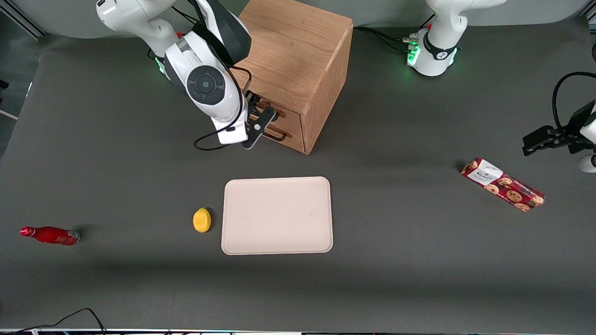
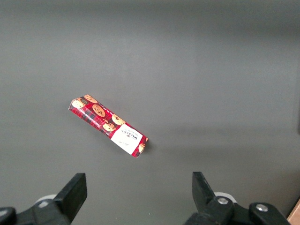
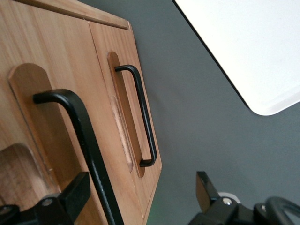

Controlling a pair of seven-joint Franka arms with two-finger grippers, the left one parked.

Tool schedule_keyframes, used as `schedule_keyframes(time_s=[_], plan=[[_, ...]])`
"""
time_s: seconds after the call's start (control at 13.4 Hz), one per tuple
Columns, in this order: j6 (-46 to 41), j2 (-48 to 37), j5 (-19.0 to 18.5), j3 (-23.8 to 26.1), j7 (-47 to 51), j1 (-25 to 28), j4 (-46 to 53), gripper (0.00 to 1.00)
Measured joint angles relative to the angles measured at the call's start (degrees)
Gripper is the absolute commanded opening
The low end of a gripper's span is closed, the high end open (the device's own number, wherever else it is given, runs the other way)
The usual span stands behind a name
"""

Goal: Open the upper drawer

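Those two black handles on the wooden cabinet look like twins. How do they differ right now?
The upper drawer handle passes between the end effector's open fingers, while the lower drawer handle sits untouched. The upper one lies higher on the cabinet, the lower nearer the table. Both are thin black wire bars over recessed oak grooves, and both drawers look closed.

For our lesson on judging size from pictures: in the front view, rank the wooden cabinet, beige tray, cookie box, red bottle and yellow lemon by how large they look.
1. Wooden cabinet, partly hidden by the arm whose gripper is at its drawers
2. Beige tray, close to the cabinet in size
3. Cookie box
4. Red bottle
5. Yellow lemon
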Motion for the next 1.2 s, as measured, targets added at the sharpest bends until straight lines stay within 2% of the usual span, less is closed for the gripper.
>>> schedule_keyframes(time_s=[1.2], plan=[[2.24, 0.98, 1.30, 0.54, -1.63, -1.50, -1.66, 1.00]])
